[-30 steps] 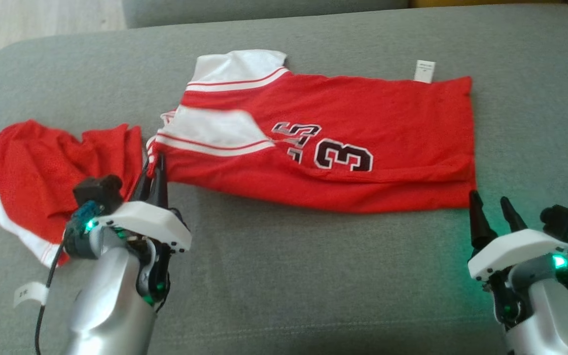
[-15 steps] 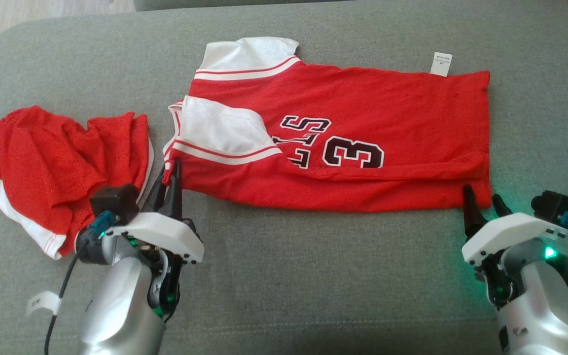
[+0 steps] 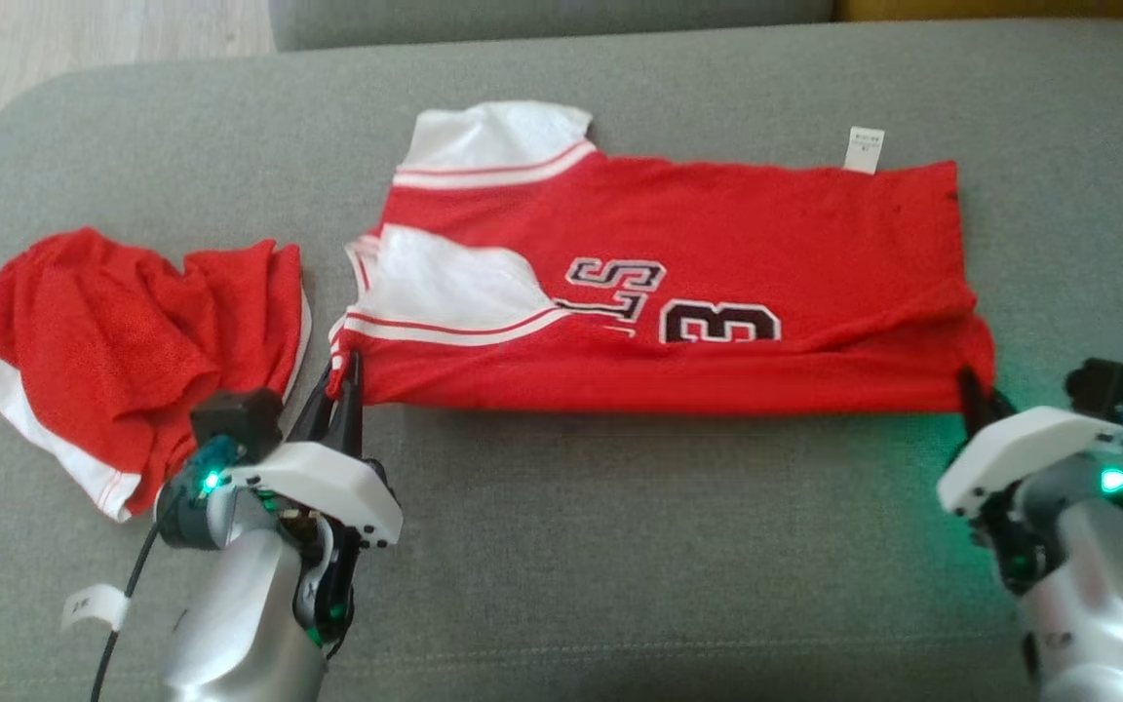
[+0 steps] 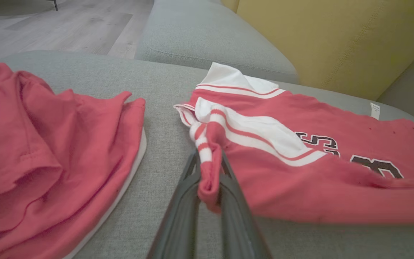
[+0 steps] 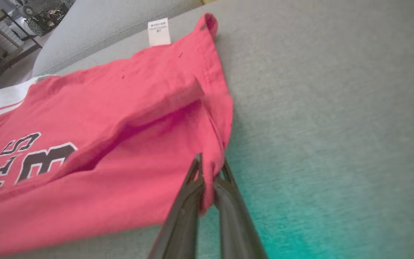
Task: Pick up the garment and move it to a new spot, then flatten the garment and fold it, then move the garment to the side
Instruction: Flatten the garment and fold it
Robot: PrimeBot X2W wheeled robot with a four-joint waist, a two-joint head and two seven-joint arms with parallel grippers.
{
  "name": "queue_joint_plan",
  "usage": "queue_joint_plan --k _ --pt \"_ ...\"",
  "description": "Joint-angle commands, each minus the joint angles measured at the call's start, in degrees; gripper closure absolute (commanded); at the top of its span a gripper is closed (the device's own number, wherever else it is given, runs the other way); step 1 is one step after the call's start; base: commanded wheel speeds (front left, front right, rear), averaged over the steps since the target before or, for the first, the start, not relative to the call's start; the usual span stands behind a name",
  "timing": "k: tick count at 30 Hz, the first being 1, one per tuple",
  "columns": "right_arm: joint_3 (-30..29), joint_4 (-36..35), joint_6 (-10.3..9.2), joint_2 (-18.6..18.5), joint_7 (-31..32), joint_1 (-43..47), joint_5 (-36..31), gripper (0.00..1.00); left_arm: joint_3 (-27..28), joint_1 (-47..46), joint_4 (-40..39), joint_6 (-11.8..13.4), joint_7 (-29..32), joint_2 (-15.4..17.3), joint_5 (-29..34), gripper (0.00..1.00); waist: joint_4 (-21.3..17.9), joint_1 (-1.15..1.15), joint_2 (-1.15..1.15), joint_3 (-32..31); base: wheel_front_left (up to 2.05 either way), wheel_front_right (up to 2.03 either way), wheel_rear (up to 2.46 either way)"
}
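Head view: the red-and-white mesh jersey numbered 3 (image 3: pixel 678 244) lies spread on the grey fabric sofa seat (image 3: pixel 620 546). The left tool (image 3: pixel 347 375) is clamped on its striped sleeve corner and the right tool (image 3: pixel 973 385) on its hem corner. Both bites look thin; an uneven pull could slip one free, or snag the crumpled red garment (image 3: pixel 123 331) nearby. Count: two garments, two tools, one white label (image 3: pixel 864 149).

jersey (image 3: pixel 717 224): red, white striped shoulders, black numerals | crumpled garment (image 3: pixel 113 331): red, white trim | couch (image 3: pixel 620 546): grey
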Motion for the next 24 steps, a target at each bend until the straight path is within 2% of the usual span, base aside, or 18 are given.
queue_joint_plan --k 1,10,21,22,23,24 --pt "1.16 -1.88 -0.04 -1.8 0.42 -1.57 -0.29 1.0 1.96 -1.42 -1.2 -0.15 -0.71 1.08 -0.61 1.0 -0.18 0.0 0.0 -0.71 0.0 0.0 0.0" --pt "1.38 -6.55 -0.04 -7.45 8.34 2.21 2.42 1.0 -1.04 1.98 0.47 -1.54 1.53 0.99 -0.43 1.0 -0.17 0.0 0.0 -3.87 0.0 0.0 0.0" --pt "-0.06 -13.14 -0.04 -7.56 13.75 10.49 4.64 1.0 -5.28 8.64 -0.15 -2.56 5.35 0.75 -0.31 1.0 0.26 0.0 0.0 -6.19 0.0 0.0 0.0" --pt "-0.25 -13.72 -0.04 -7.4 14.0 11.16 4.61 0.99 -5.38 8.97 -0.22 -2.43 5.39 0.75 -0.34 0.75 0.21 0.0 0.0 -6.28 0.0 0.0 0.0" --pt "-0.37 -14.35 -0.04 -7.31 14.11 11.76 4.31 0.11 -5.46 9.19 -0.29 -2.29 5.44 0.76 -0.35 0.0 0.16 0.0 0.0 -6.37 0.0 0.0 0.0" --pt "-0.58 -14.93 -0.04 -7.13 14.22 12.27 4.05 0.0 -5.5 9.34 -0.35 -2.14 5.48 0.78 -0.38 0.0 0.1 0.0 0.0 -6.47 0.0 0.0 0.0"
